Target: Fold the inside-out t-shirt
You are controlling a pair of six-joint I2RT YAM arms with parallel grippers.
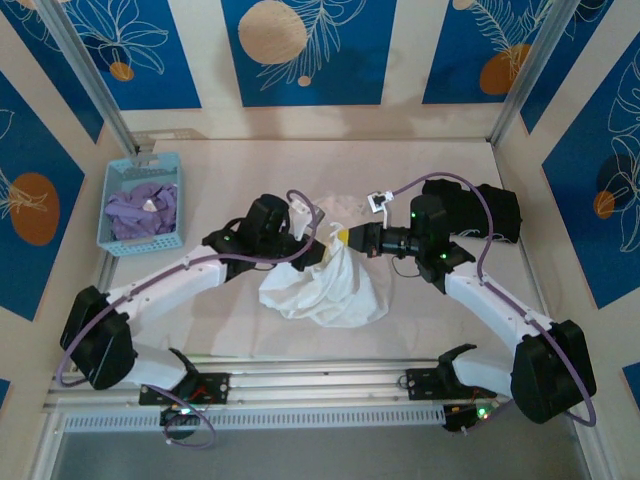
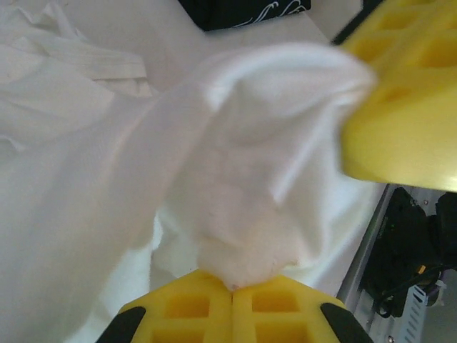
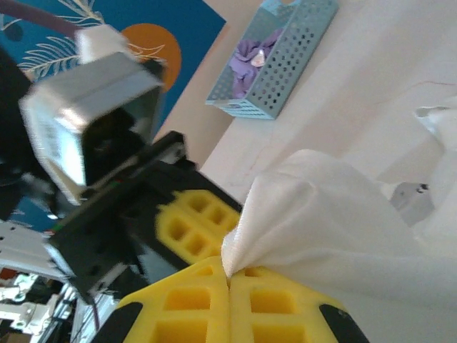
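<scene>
While gripping the t-shirt (image 1: pixel 325 292), left hand (image 2: pixel 232 291) faces right hand (image 3: pixel 229 277).

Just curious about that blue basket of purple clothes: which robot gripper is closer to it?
Left. The left gripper pinches the white t-shirt, off to the right of the blue basket; the right gripper grips the same shirt just beyond, farther from the basket.

A crumpled white cotton t-shirt (image 1: pixel 325 288) lies bunched at the middle of the pale counter (image 1: pixel 330 165). Its top is drawn up into a peak where the left hand (image 1: pixel 316 252) and the right hand (image 1: pixel 346 237) meet, just beside each other. Well apart, at the far left, stands a light blue perforated plastic basket (image 1: pixel 140 244) holding a lavender-purple garment (image 1: pixel 142 210).
</scene>
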